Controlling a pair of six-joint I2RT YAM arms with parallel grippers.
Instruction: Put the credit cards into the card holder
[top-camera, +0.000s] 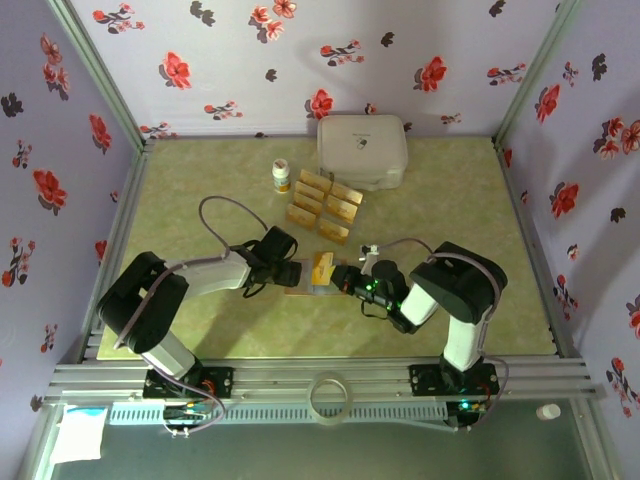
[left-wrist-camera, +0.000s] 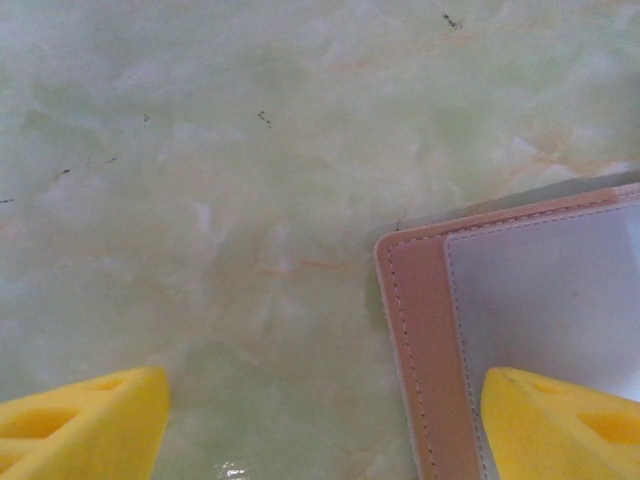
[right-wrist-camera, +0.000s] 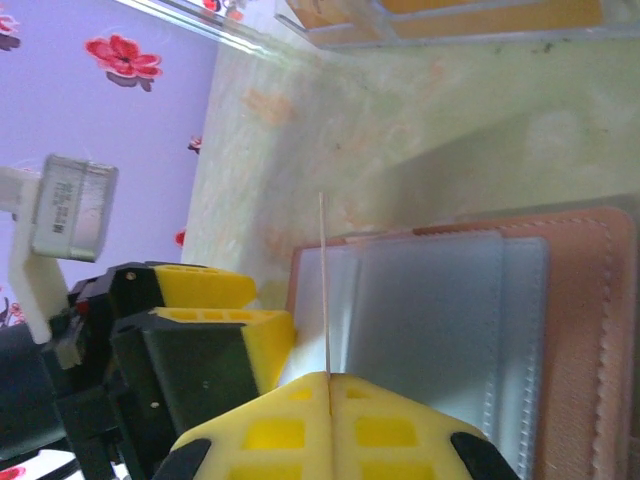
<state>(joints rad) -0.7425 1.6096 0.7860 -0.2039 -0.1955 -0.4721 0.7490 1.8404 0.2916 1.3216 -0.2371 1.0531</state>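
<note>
A pale green marbled table (top-camera: 200, 200) sits inside lilac walls (top-camera: 150, 60) printed with red and black flowers. At the far edge stands a white box (top-camera: 362, 150), with a small bottle (top-camera: 281, 176) beside it. Loose gold cards (top-camera: 322, 205) are grouped just in front of them.

Near the arms, the holder (top-camera: 308, 286) (left-wrist-camera: 415, 340) (right-wrist-camera: 450, 330) lies open and flat between the grippers. The left gripper (top-camera: 287, 271) (left-wrist-camera: 320, 420) is spread wide, one finger over the holder's grey pocket. The right gripper (top-camera: 347, 277) (right-wrist-camera: 328, 385) is pinched on one card (top-camera: 322, 266) (right-wrist-camera: 323, 280), held flat above the holder.
</note>
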